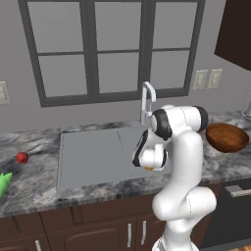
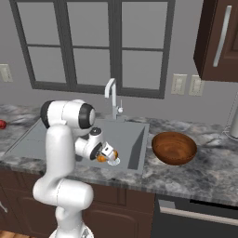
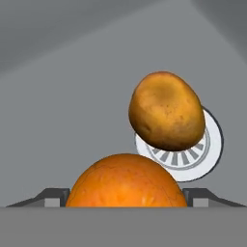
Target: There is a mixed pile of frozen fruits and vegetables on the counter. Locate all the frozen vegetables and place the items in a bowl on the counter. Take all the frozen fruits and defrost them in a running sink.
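Brownish-orange ball (image 3: 166, 111) over drain (image 3: 202, 154)

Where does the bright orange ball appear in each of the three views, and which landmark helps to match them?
Left base view: the bright orange ball peeks out just below the hand, over the sink.
Right base view: right of the arm, at the gripper, beside the round drain.
Hand view: bottom centre, large, between the finger tips.
Shared landmark: the sink basin; its drain appears in the right base and hand views.
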Available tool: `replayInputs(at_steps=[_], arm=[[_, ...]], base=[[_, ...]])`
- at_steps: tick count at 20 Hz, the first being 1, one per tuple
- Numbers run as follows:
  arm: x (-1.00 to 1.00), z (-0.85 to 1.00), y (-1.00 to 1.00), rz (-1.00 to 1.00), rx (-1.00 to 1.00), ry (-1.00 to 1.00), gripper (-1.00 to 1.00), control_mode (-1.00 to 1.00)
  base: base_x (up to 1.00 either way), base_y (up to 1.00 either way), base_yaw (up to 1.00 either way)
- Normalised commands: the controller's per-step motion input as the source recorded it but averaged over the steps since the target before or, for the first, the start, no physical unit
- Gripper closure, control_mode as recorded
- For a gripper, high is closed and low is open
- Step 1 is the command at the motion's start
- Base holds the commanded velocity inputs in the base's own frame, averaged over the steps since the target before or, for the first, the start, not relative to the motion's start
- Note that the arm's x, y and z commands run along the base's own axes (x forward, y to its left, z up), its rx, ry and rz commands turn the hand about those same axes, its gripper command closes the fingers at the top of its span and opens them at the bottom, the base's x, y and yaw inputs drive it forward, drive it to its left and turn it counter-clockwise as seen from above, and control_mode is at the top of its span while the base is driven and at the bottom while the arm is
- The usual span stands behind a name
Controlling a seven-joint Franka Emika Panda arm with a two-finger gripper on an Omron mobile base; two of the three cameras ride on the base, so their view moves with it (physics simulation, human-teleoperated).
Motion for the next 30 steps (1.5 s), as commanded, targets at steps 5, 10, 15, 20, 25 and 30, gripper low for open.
replayInputs(at_steps=[5,10,15,20,25,30], arm=[[0.18,-0.26,0.0,-0.03,0.0,0.0,1.0,-1.0],[0.19,-0.24,0.0,-0.03,0.0,0.0,1.0,-1.0],[0.21,-0.21,0.0,-0.03,0.0,0.0,-1.0,-1.0],[0.21,-0.11,0.0,-0.03,0.0,0.0,-1.0,-1.0],[0.13,-0.01,0.0,-0.01,0.0,-0.04,-1.0,-1.0],[0.08,0.0,0.0,0.0,0.0,-0.08,-1.0,-1.0]], base=[[0.0,0.0,0.0],[0.0,0.0,0.0],[0.0,0.0,0.0],[0.0,0.0,0.0],[0.0,0.0,0.0],[0.0,0.0,0.0]])
